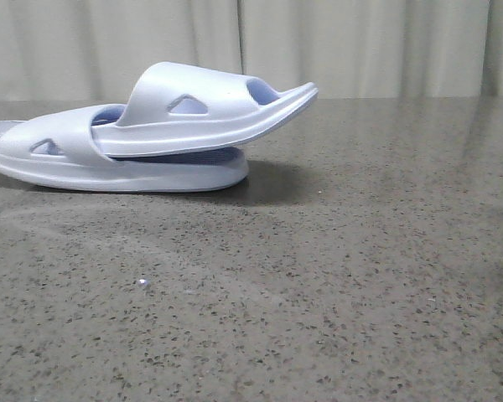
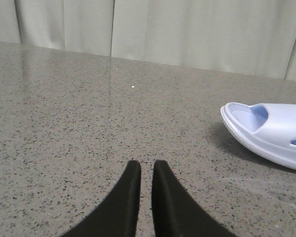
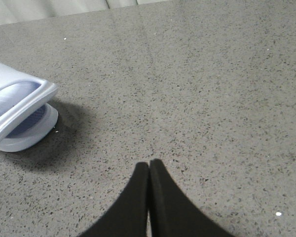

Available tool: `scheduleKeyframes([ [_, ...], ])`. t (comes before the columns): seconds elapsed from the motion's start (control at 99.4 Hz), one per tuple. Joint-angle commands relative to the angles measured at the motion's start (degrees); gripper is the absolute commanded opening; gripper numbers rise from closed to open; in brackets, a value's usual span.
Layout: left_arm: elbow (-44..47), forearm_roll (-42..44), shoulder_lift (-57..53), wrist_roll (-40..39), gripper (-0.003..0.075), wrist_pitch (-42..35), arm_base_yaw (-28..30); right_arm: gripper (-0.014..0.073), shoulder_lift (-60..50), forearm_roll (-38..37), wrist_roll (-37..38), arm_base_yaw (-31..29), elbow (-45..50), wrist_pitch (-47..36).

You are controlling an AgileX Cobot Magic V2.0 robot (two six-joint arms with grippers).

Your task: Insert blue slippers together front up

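- Blue slippers [image 1: 142, 134]: nested, upper one pushed under the lower one's strap, at 10 o'clock on the speckled stone table [image 1: 318, 293]; long axis left–right, upper end tilted up rightward.
- Moulded matte foam, triangular cut-outs.
- Left gripper [image 2: 141, 170]: nearly closed, empty, well apart from slippers.
- Right gripper [image 3: 149, 168]: clenched, empty, apart.

Lower slipper [image 1: 109, 163] cut off at toe by front view's left edge (footbed mostly hidden beneath upper slipper [image 1: 205, 109]); wrist views showing only slipper ends, cropped.
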Motion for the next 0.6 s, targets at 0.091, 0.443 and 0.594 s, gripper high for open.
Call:
scheduleKeyframes([
  [0.091, 0.46, -0.43, 0.63, -0.50, 0.0015, -3.83, 0.25, -0.0090, -0.50, -1.10, -0.72, 0.06, -1.01, -5.22],
  [0.443, 0.46, -0.43, 0.63, -0.50, 0.0015, -3.83, 0.25, -0.0090, -10.17, -64.40, 51.52, -1.41, 5.70, -12.20],
  [0.594, 0.46, -0.43, 0.63, -0.50, 0.0015, -3.83, 0.25, -0.0090, -16.65, -71.14, 56.21, -5.26, 11.32, -14.28],
])
